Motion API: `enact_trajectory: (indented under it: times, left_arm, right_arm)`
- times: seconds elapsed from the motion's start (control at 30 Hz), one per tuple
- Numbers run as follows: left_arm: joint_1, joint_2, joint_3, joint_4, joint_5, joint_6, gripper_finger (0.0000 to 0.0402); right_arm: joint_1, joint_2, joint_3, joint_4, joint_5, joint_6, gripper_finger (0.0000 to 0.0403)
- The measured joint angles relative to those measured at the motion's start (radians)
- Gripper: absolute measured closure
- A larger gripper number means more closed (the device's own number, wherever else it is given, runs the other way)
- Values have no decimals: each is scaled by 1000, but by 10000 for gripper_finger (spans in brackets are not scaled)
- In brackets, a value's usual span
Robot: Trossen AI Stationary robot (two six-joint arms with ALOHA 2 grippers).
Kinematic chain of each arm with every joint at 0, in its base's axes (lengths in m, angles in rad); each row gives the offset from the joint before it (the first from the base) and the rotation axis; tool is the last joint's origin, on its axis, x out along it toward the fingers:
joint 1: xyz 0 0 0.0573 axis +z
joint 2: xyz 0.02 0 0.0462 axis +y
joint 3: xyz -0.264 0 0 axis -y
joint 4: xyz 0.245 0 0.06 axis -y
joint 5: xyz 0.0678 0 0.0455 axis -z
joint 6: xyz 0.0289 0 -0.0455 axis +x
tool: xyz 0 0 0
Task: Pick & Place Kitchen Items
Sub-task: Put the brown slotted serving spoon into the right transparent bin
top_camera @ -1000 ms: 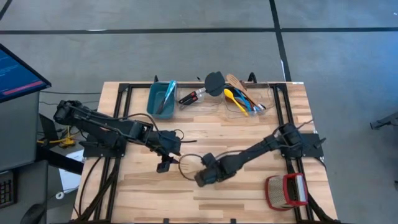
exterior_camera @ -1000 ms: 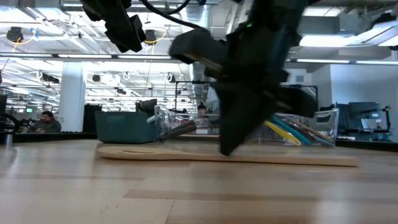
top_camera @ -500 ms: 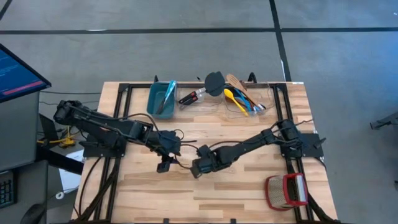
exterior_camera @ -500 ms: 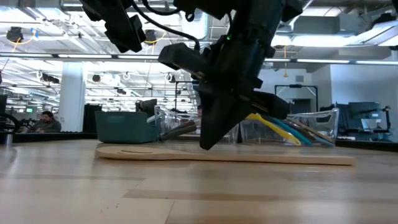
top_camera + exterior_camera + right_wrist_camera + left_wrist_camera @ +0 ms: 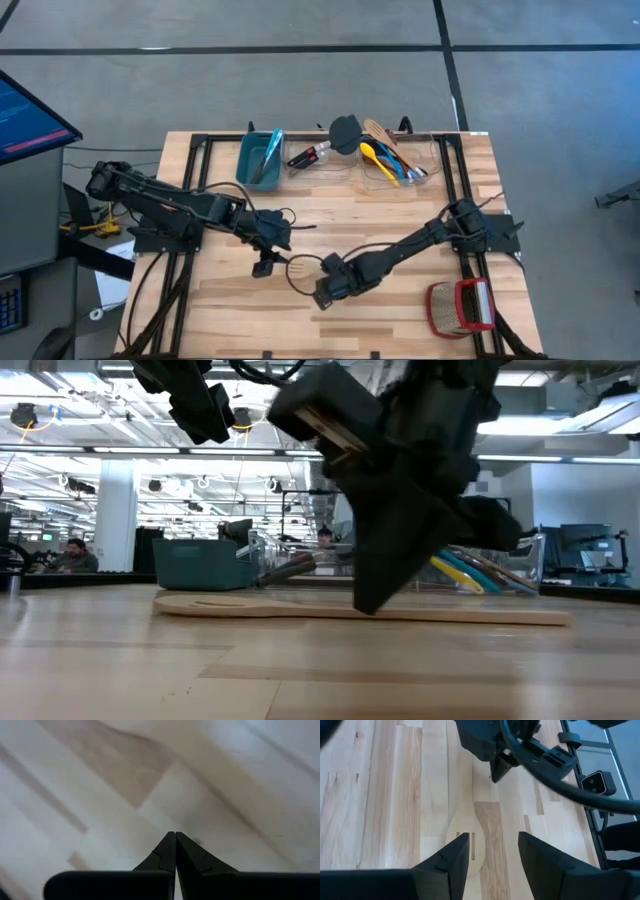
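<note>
In the high view, the teal bin (image 5: 259,158) sits at upper left of the tabletop, a blue-tipped utensil lying inside it. Lower down, left of centre, the left gripper (image 5: 264,266) hangs above the wood with its fingers spread apart and nothing between them; in its own wrist view the two fingers (image 5: 451,857) frame the slotted head of a wooden spatula (image 5: 470,837) lying flat on the boards below. In the high view that wooden spatula (image 5: 300,268) lies in the lower middle of the table, between the two grippers. Just right of it, the right gripper (image 5: 325,296) points down at the table, its fingers pressed together into a point and holding nothing; the low view shows its tip at the spatula's handle, though contact cannot be told. At upper centre stand a black spatula (image 5: 345,131) and, right of it, a clear holder (image 5: 400,172) with yellow, blue and wooden spoons. A red-and-tan basket (image 5: 462,306) rests at lower right.
</note>
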Motion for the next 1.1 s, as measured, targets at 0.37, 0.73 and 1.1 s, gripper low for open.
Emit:
enact_trajectory:
  times: [0.37, 0.73, 1.1]
  left_arm:
    - [0, 0, 0, 2, 0, 0, 243]
    - [0, 0, 0, 3, 0, 0, 243]
    - [0, 0, 0, 3, 0, 0, 243]
  right_arm:
    - [-35, -1, -31, -60, 55, 31, 403]
    - [-105, 0, -32, -46, 93, -2, 403]
    - [-168, 2, -33, -40, 127, -29, 403]
